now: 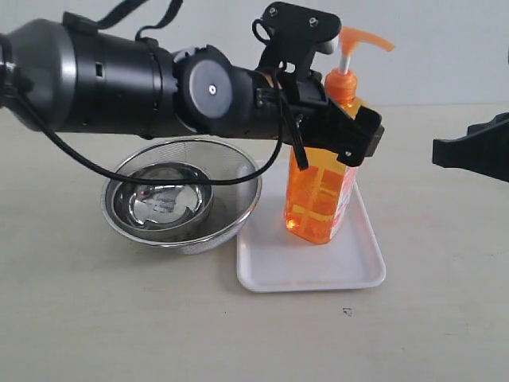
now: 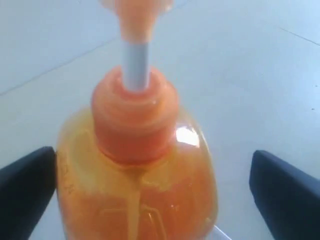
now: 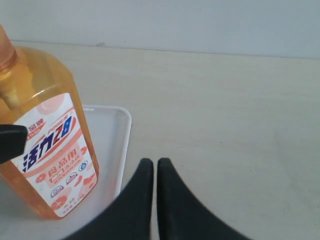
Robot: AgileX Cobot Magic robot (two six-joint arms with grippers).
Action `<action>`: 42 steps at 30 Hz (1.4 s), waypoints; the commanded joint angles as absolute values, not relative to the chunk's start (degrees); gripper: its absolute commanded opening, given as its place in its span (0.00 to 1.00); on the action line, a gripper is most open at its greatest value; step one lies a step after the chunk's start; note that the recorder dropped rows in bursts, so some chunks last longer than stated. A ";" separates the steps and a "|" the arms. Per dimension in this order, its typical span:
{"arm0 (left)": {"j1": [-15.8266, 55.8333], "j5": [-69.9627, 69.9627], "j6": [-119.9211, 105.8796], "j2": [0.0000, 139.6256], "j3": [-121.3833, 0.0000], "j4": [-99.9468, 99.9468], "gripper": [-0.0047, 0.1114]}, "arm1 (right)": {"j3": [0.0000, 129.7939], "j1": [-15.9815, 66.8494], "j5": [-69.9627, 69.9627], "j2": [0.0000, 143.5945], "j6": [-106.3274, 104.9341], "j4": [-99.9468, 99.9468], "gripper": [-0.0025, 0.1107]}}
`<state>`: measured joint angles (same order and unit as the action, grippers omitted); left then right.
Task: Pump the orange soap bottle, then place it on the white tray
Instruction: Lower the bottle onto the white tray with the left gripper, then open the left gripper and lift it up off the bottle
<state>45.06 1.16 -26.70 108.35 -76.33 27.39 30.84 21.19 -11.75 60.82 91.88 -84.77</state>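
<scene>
Bottle: orange soap bottle (image 1: 322, 191) upright on white tray (image 1: 310, 270), centre-right of frame.
L jaws: left gripper (image 2: 155, 195) apart, flanking bottle.
R jaws: right gripper (image 3: 151, 200) together, empty.
Risk: finger clips bottle on exit, causing tip-over.

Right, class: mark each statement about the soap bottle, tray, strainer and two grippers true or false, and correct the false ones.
1. The soap bottle stands on the white tray. True.
2. The left gripper is clamped tight on the bottle. False: its fingers stand open on either side, with gaps showing.
3. The right gripper is shut and holds nothing. True.
4. The strainer sits on the tray's right in the exterior view. False: it sits on the tray's left.
</scene>
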 commanded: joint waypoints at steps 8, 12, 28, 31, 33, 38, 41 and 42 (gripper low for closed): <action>45.24 16.23 -39.02 100.83 -76.66 25.85 0.88 | 30.69 21.15 -11.82 60.54 91.39 -85.20 0.02; 45.11 19.83 -39.02 99.51 -76.66 25.01 0.88 | 30.69 21.15 -11.82 60.54 91.39 -85.20 0.02; 45.11 37.12 -37.73 97.53 -76.66 25.03 0.85 | 30.69 21.15 -11.32 60.54 91.39 -85.33 0.02; 45.11 37.12 -37.58 97.53 -76.66 24.66 0.65 | 30.69 21.15 -8.84 60.54 90.96 -85.33 0.02; 45.11 37.01 -37.58 97.53 -76.66 24.66 0.45 | 30.69 21.15 -7.32 60.54 90.42 -85.33 0.02; 45.11 36.50 -38.42 97.53 -76.66 21.91 0.08 | 30.69 21.15 -6.69 60.64 87.69 -85.37 0.02; 45.11 36.50 -37.58 97.53 -76.66 17.64 0.08 | 30.69 21.15 -5.63 60.64 87.46 -87.03 0.02; 44.86 36.37 -36.79 97.53 -76.66 16.32 0.08 | 30.69 21.15 -4.76 60.64 87.46 -87.97 0.02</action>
<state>45.06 36.76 -38.11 98.02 -76.33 19.71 30.84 21.19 -6.44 60.82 88.28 -85.82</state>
